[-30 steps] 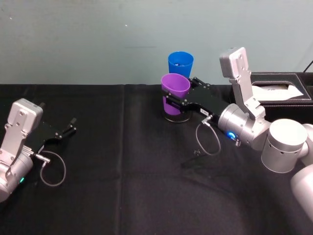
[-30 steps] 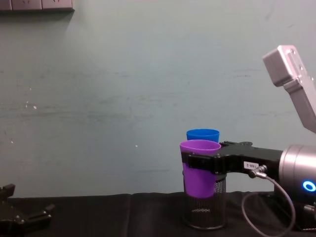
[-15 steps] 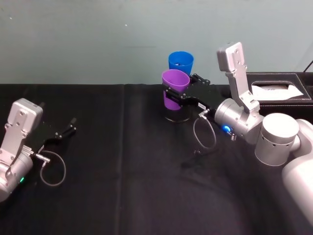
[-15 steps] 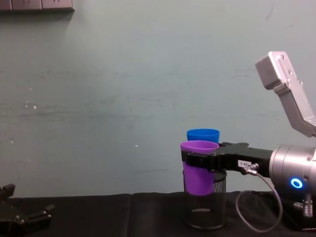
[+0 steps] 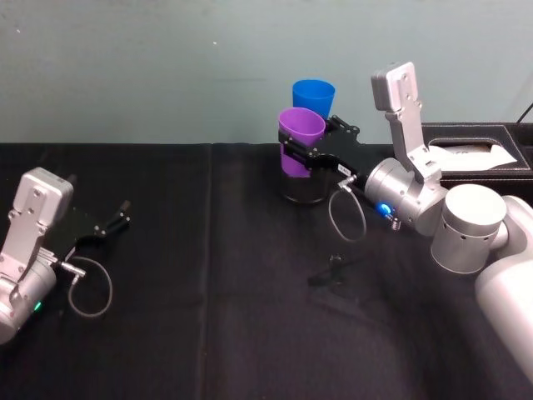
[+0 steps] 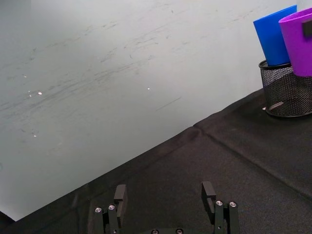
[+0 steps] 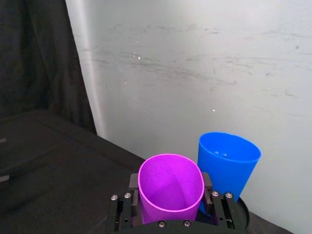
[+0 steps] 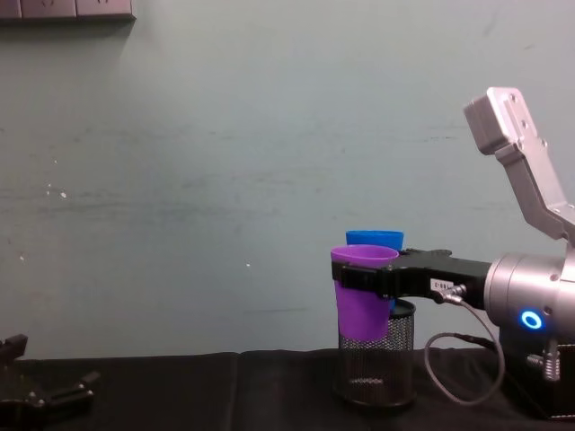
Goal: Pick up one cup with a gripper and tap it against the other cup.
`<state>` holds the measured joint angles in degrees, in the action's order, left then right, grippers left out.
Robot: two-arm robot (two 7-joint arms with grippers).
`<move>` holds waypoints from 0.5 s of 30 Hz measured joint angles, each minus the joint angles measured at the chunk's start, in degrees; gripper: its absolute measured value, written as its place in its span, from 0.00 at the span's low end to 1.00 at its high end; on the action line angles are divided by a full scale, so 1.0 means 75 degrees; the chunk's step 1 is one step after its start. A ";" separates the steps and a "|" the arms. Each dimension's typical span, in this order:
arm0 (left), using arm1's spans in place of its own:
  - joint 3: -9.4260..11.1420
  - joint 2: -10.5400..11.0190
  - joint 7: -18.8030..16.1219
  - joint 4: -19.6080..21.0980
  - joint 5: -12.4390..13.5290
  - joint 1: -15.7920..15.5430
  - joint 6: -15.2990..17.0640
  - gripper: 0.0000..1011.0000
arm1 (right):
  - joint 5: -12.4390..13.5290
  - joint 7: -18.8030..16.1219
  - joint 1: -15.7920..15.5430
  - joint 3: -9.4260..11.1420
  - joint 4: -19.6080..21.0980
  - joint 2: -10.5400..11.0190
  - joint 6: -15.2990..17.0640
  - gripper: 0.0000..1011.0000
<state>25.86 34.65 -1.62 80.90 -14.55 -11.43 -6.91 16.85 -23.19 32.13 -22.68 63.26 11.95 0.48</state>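
Upper centre of the head view, the right gripper [image 5: 291,157] has the purple cup [image 5: 303,130] clamped between its fingers, held up off the black table [image 5: 208,317] and just in front of the blue cup [image 5: 313,93]. Blue stands in a black mesh pen holder [image 5: 304,192]. Over at far left, the left gripper [image 5: 117,218] lies low over the cloth, well apart from both cups. A black tissue box [image 5: 475,154] sits at the right edge.

On to the left wrist view: the left gripper's fingers [image 6: 120,194] are spread wide with nothing between them, and both cups are far off across the cloth.

Right wrist view now, looking into the purple cup's round mouth. A finger presses on either side and blue is just beside it; whether the walls touch, I cannot tell.

Chest view, lower right of centre: purple hangs about upright, its base overlapping the holder's rim, with blue's rim peeking just above and behind.
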 joint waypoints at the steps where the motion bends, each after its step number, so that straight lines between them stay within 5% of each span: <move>1: 0.0000 0.0000 0.0000 0.0000 0.0000 0.0000 0.0000 0.99 | -0.0002 0.0001 0.0007 0.0006 -0.0003 -0.0006 0.0000 0.73; 15: 0.0001 0.0000 0.0000 0.0000 0.0000 0.0000 0.0000 0.99 | -0.0030 -0.0031 0.0068 0.0072 -0.0055 -0.0050 -0.0010 0.73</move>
<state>25.87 34.65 -1.62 80.90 -14.55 -11.43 -6.91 16.62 -23.42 32.64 -22.14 62.85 11.58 0.40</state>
